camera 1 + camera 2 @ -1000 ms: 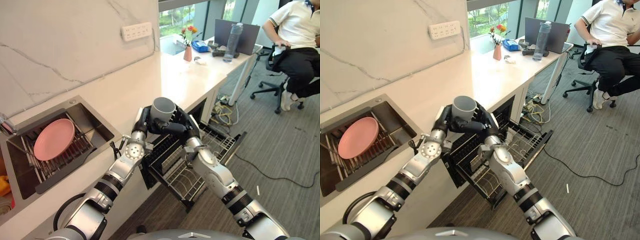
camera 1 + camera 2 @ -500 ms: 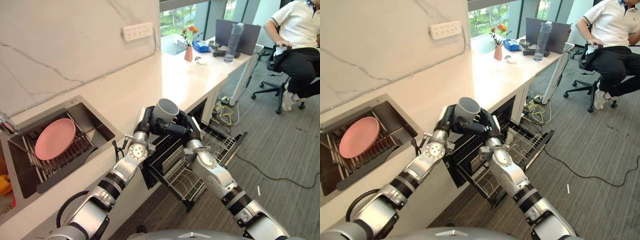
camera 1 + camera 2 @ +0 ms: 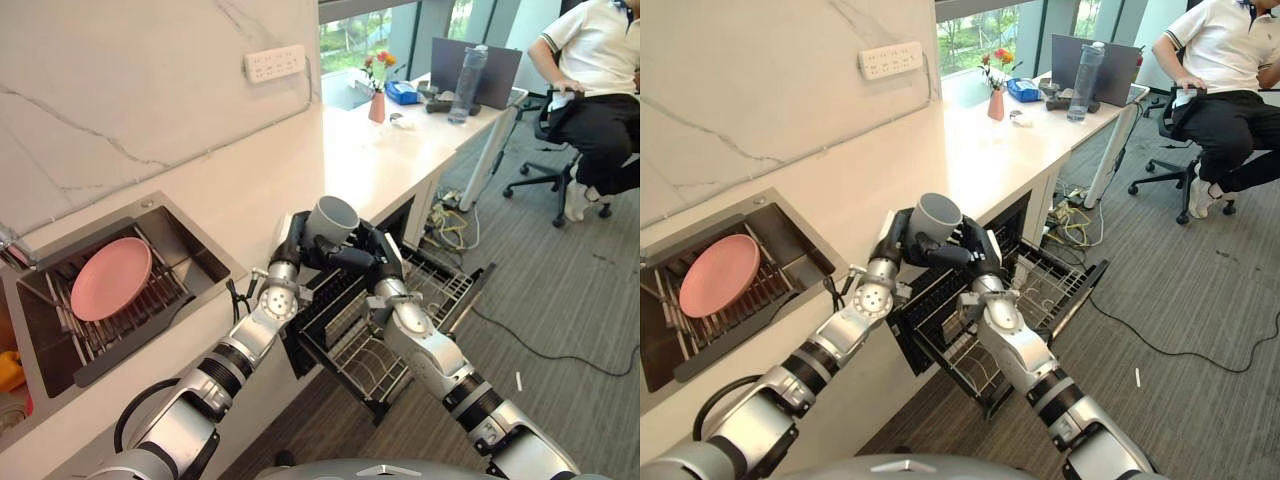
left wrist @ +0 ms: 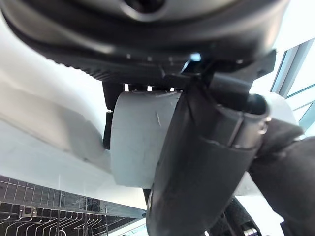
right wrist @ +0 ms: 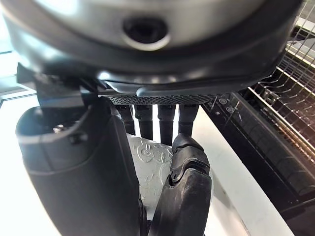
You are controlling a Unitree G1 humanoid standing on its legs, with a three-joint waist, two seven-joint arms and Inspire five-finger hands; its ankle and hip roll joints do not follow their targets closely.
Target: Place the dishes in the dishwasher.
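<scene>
Both hands, left [image 3: 291, 240] and right [image 3: 366, 254], have fingers curled round a grey cup [image 3: 330, 220] above the dishwasher rack [image 3: 395, 330], not yet loaded; a pink plate [image 3: 110, 278] waits in the sink [image 3: 190, 255] left of the rack.

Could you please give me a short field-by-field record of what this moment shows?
held item: grey cup, above the counter edge
left hand: left hand curled round the cup
right hand: right hand curled round the cup from the other side
dishwasher: dishwasher rack pulled out below the hands
waiting dish: pink plate leaning in the sink
background: person seated at a desk
</scene>
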